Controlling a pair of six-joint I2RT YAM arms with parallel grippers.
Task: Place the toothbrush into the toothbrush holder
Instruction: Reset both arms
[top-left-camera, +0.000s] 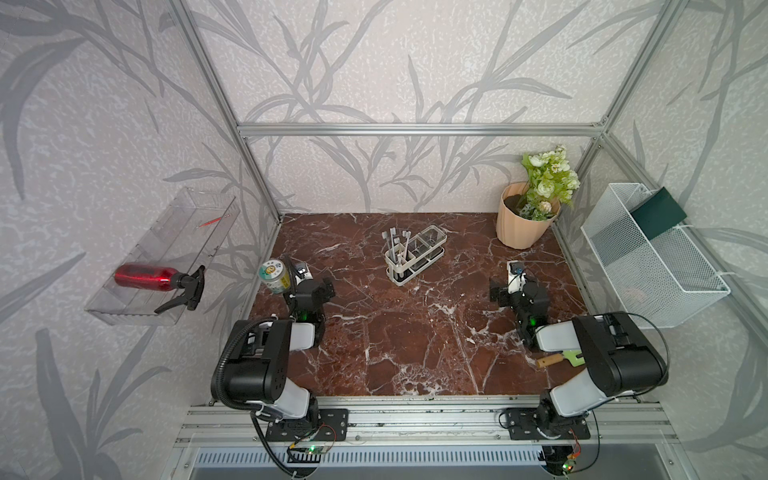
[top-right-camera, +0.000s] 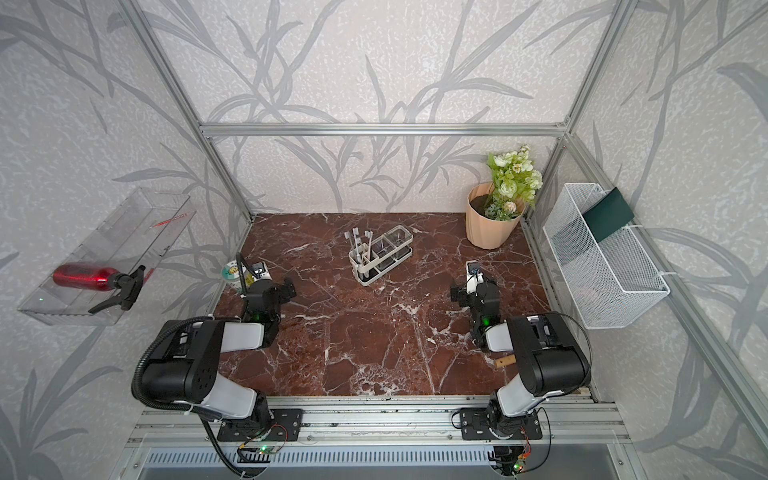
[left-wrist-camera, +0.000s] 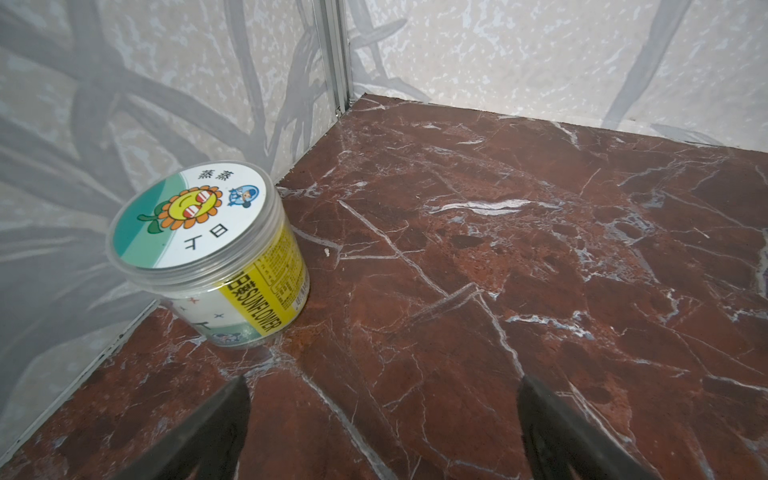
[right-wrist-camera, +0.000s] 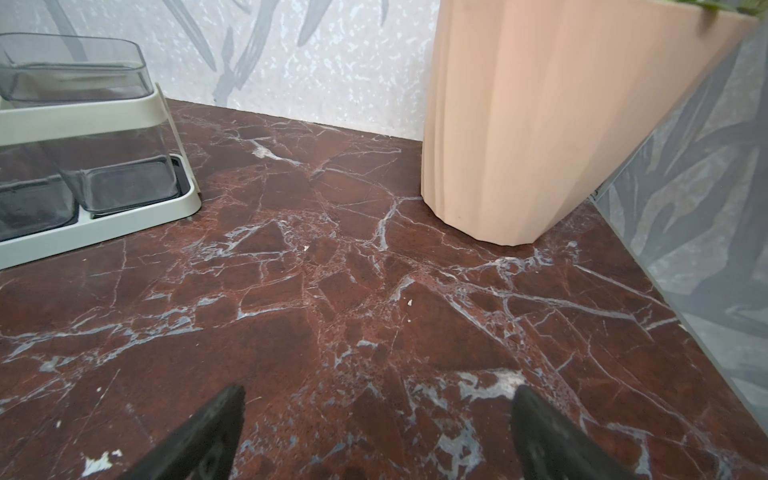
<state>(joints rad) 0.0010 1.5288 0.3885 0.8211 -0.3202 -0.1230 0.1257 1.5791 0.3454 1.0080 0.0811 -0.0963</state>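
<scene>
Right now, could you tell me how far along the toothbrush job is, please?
Done: several toothbrushes stand in the end compartment of the holder. In hand: nothing; the left gripper and right gripper are open and empty. Left: no loose toothbrush shows on the table, so it looks finished.

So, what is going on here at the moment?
Nothing is being handled at this moment. The left gripper and the right gripper hang low over the marble table, both open and empty. Several toothbrushes stand in one end compartment of the toothbrush holder; its other compartments look empty. I see no loose toothbrush on the table.
</scene>
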